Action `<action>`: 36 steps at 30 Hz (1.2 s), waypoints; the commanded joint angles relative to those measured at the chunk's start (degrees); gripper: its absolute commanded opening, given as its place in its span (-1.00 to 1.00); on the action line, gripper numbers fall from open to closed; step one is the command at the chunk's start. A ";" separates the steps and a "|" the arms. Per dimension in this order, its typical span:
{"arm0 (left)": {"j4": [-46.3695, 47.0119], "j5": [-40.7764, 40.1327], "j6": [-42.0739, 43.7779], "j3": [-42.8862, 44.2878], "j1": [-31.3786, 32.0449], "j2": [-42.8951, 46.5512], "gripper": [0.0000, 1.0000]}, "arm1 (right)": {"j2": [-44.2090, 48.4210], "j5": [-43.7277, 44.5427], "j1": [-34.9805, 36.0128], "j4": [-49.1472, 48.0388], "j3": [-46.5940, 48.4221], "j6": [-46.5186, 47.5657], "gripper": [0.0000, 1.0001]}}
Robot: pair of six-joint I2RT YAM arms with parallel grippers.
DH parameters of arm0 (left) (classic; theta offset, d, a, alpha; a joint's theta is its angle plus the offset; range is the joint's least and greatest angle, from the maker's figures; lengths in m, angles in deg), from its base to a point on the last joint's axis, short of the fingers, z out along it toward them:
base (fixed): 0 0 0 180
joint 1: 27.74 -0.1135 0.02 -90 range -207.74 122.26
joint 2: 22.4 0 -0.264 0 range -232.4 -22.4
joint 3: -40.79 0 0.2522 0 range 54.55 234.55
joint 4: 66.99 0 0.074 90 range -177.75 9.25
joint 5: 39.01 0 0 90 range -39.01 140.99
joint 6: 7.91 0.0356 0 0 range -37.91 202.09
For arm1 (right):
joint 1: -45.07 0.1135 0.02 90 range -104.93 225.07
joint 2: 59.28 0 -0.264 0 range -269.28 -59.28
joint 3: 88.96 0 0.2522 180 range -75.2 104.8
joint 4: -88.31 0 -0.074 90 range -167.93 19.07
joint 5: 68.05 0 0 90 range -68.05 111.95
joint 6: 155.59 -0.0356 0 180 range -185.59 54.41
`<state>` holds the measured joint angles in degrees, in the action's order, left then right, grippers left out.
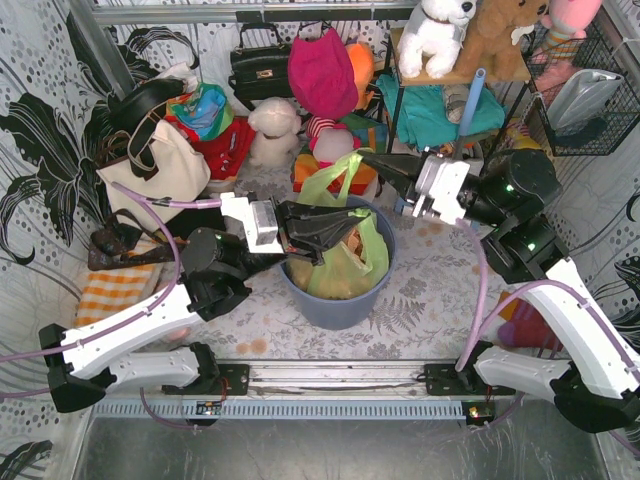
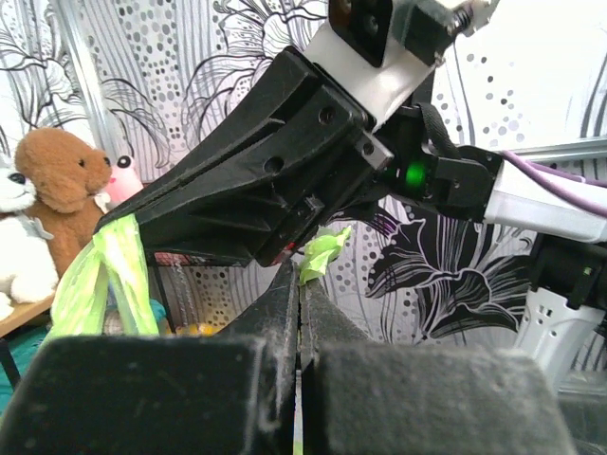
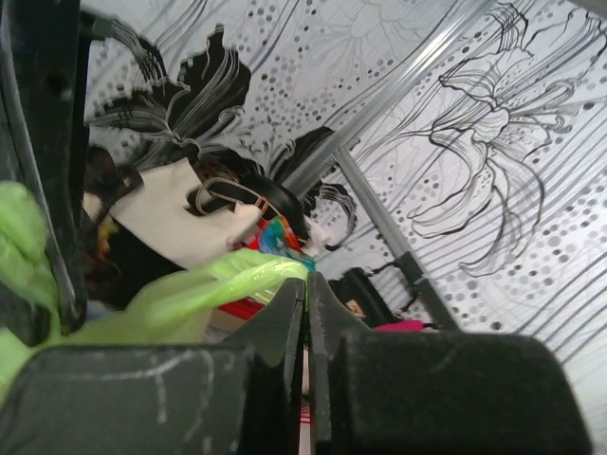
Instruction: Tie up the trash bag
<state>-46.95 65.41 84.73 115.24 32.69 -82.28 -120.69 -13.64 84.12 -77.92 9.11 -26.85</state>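
Observation:
The lime-green trash bag [image 1: 345,262] sits in a round blue bin [image 1: 338,305], with brown paper showing through it. My left gripper [image 1: 343,236] reaches over the bin's mouth. It is shut on a scrap of the bag's plastic [image 2: 322,254], which pokes out past its tips [image 2: 301,277]. My right gripper [image 1: 367,158] is above the bin's far rim, shut on a stretched bag handle [image 3: 213,284] that runs off to the left of its tips [image 3: 305,281]. That handle forms a raised loop [image 1: 328,182]. In the left wrist view the right gripper [image 2: 266,180] fills the frame just above my fingers.
A cream tote bag [image 1: 160,175] leans at the back left. A black handbag [image 1: 260,65], plush toys [image 1: 275,130] and a shelf with stuffed animals [image 1: 470,40] line the back. A wire basket [image 1: 590,95] hangs at the right.

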 commanded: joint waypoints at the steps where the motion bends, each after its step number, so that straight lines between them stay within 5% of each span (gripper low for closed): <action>1: 2.98 -2.78 2.39 3.22 -0.47 -0.47 -1.00 | -1.30 3.71 0.33 -7.61 3.45 -23.93 -1.00; 12: 2.98 -3.57 2.82 2.66 -0.74 -0.38 -1.00 | -1.76 11.38 0.32 6.85 8.55 -51.08 -1.00; 23: 2.02 -5.61 3.34 0.47 -0.83 1.34 -1.00 | -2.74 15.56 0.33 31.61 14.47 -67.25 -1.00; 30: 0.60 -8.53 4.31 -1.43 -0.83 3.35 -1.00 | -2.35 13.57 0.33 38.72 15.12 -74.29 -1.00; 36: -0.85 -9.43 5.25 -1.54 -0.83 3.46 -1.00 | 0.14 8.21 0.33 35.04 11.62 -79.78 -1.00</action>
<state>-48.13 58.02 88.18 114.17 32.21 -79.66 -123.18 -1.25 84.12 -41.14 22.14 -101.18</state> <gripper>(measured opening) 0.009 0.003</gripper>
